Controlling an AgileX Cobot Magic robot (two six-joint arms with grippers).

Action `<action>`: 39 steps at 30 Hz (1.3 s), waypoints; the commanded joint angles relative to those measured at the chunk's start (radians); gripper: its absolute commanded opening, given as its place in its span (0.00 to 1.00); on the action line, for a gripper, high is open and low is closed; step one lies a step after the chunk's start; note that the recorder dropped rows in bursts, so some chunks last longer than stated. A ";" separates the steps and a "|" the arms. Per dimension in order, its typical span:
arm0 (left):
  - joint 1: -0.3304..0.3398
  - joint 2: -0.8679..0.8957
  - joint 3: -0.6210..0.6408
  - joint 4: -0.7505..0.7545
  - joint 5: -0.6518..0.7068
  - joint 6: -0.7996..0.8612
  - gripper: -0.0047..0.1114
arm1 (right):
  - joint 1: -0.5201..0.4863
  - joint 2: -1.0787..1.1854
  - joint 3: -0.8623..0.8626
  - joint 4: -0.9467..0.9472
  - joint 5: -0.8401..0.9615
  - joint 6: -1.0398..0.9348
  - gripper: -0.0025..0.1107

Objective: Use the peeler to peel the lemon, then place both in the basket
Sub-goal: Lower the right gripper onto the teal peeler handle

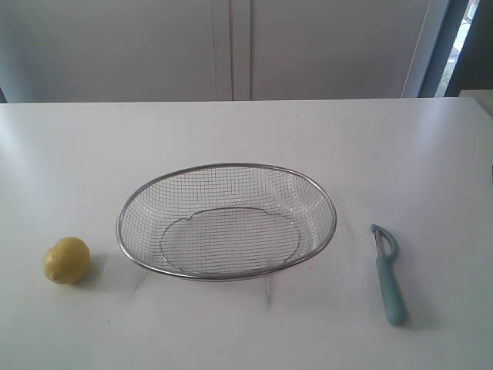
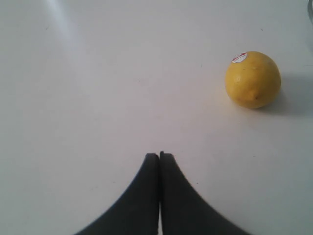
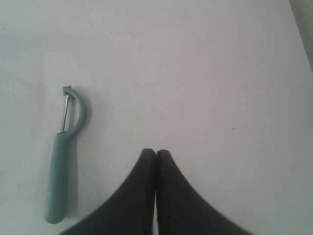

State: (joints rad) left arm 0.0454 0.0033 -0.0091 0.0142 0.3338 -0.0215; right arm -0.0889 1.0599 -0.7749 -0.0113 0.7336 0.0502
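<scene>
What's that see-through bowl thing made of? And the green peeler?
The basket looks like shiny metal: thin silver wires crossed into a grid under a thicker rim, so the table shows through. The peeler seems to be smooth, matte plastic, teal on the handle and head. Its thin blade looks grey and is probably metal.

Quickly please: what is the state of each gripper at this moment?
Left gripper: closed, holding nothing; the lemon lies apart from it.
Right gripper: closed, holding nothing; the peeler lies apart from it.
</scene>
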 commanded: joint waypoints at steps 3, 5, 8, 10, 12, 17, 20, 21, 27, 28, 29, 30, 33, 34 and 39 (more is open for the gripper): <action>0.002 -0.003 0.009 -0.002 0.004 -0.001 0.04 | 0.000 0.087 -0.005 0.021 -0.032 -0.001 0.02; 0.002 -0.003 0.009 -0.002 0.004 -0.001 0.04 | 0.000 0.118 -0.005 0.038 -0.032 -0.001 0.02; 0.002 -0.003 0.009 -0.002 0.004 -0.001 0.04 | 0.000 0.169 -0.005 0.057 -0.032 -0.001 0.02; 0.002 -0.003 0.009 -0.002 0.004 -0.001 0.04 | 0.000 0.205 -0.005 0.081 -0.032 -0.021 0.02; 0.002 -0.003 0.009 -0.002 0.004 -0.001 0.04 | 0.003 0.237 -0.005 0.127 -0.032 -0.057 0.02; 0.002 -0.003 0.009 -0.002 0.004 -0.001 0.04 | 0.075 0.291 -0.005 0.156 -0.039 -0.077 0.02; 0.002 -0.003 0.009 -0.002 0.004 -0.001 0.04 | 0.129 0.322 -0.005 0.163 -0.039 -0.073 0.02; 0.002 -0.003 0.009 -0.002 0.004 -0.001 0.04 | 0.147 0.333 -0.005 0.167 -0.039 -0.073 0.02; 0.002 -0.003 0.009 -0.002 0.004 -0.001 0.04 | 0.232 0.399 -0.005 0.183 -0.082 -0.073 0.02; 0.002 -0.003 0.009 -0.002 0.004 -0.001 0.04 | 0.241 0.412 -0.005 0.195 -0.094 -0.073 0.02; 0.002 -0.003 0.009 -0.002 0.004 -0.001 0.04 | 0.248 0.424 -0.005 0.202 -0.102 -0.073 0.02; 0.002 -0.003 0.009 -0.002 0.004 -0.001 0.04 | 0.258 0.438 -0.005 0.202 -0.109 -0.073 0.02; 0.002 -0.003 0.009 -0.002 0.004 -0.001 0.04 | 0.275 0.474 -0.005 0.220 -0.130 -0.073 0.02; 0.002 -0.003 0.009 -0.002 0.004 -0.001 0.04 | 0.278 0.482 -0.005 0.235 -0.136 -0.073 0.02; 0.002 -0.003 0.009 -0.002 0.004 -0.001 0.04 | 0.279 0.506 -0.005 0.262 -0.159 -0.064 0.14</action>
State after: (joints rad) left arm 0.0454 0.0033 -0.0091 0.0142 0.3338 -0.0215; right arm 0.1895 1.5596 -0.7749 0.2344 0.5909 -0.0111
